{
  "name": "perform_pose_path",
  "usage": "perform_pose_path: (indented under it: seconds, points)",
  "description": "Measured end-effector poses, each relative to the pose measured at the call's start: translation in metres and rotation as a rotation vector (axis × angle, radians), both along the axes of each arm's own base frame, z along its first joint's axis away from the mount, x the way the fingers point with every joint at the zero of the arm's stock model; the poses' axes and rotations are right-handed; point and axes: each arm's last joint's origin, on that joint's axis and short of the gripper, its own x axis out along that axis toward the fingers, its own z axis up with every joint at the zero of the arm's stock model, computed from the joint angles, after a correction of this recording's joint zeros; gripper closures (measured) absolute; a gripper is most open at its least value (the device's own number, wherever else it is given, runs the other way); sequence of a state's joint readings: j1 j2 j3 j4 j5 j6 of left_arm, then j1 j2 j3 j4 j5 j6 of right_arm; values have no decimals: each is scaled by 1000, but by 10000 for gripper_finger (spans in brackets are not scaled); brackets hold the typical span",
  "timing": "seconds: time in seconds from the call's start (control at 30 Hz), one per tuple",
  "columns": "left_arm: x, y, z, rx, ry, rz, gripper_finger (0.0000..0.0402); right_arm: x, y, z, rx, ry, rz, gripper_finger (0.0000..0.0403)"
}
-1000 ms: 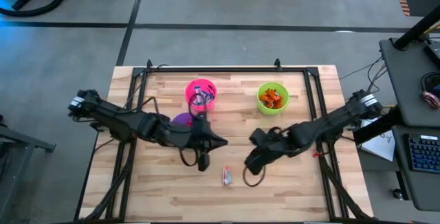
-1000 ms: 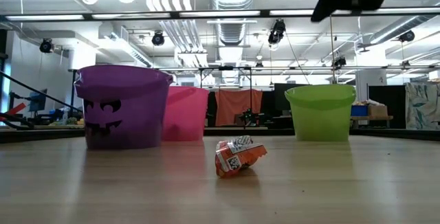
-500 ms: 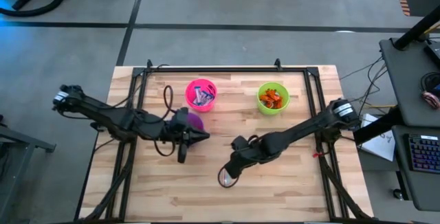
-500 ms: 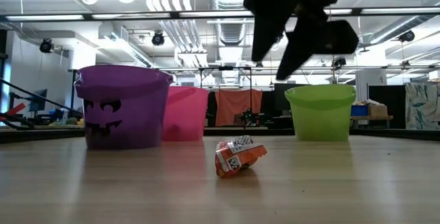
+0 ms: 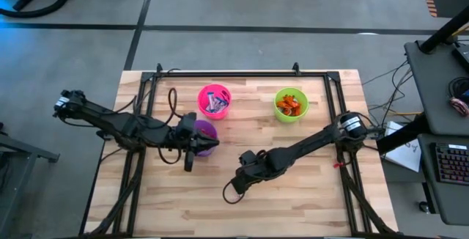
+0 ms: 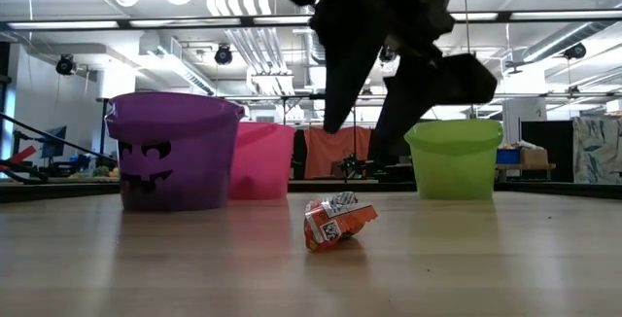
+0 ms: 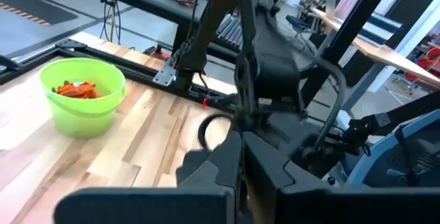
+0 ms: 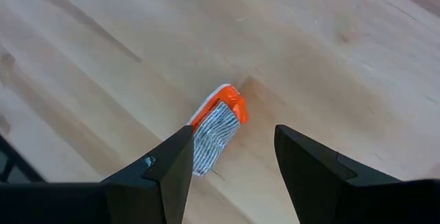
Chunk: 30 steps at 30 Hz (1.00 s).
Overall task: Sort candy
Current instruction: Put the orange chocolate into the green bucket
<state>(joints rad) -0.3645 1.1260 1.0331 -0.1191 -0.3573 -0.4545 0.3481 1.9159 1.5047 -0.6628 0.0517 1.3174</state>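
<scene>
One candy [image 6: 335,222] in an orange wrapper with a white printed patch lies on the wooden table near its middle front. It also shows in the right wrist view [image 8: 216,131]. My right gripper [image 6: 355,142] hangs open just above it, fingers pointing down, one on either side [image 8: 234,138], touching nothing. In the high view my right gripper [image 5: 236,186] hides the candy. My left gripper [image 5: 190,155] is shut and empty beside the purple cup [image 5: 205,130].
A pink cup [image 5: 213,100] with blue-and-white bars and a green cup [image 5: 290,103] with orange candy stand toward the far edge. The purple cup [image 6: 175,152] stands nearer, left of centre. A dark metal frame [image 5: 234,72] runs along the table's edges.
My right gripper has gone toward the table's left edge and down, and now stands over the candy with its fingers open. My left gripper has drawn back toward the table's left edge, to beside the purple cup. The candy has not moved.
</scene>
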Motion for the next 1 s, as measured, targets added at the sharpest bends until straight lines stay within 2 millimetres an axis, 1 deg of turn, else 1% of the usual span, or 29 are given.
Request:
perform_pose_path:
  seconds: [0.17,0.3,0.4,0.53,0.63,0.77,1.0]
  points:
    - [-2,1,2,-3,-8,0,402,11,6,-10,63,2,8,208]
    - [-2,1,4,-43,-18,6,401,20,11,-13,140,8,39,208]
    - [-3,1,4,-63,-18,-1,401,23,13,-12,168,9,11,208]
    - [-4,0,4,-71,-13,-48,401,24,13,-10,183,12,-78,208]
    - [-4,0,4,-64,-8,-51,401,22,12,-12,190,37,-136,208]
    - [-4,0,4,-31,-10,-55,401,22,10,-12,165,30,-175,208]
    - [-4,1,4,9,-12,-60,401,19,4,-15,120,76,-228,209]
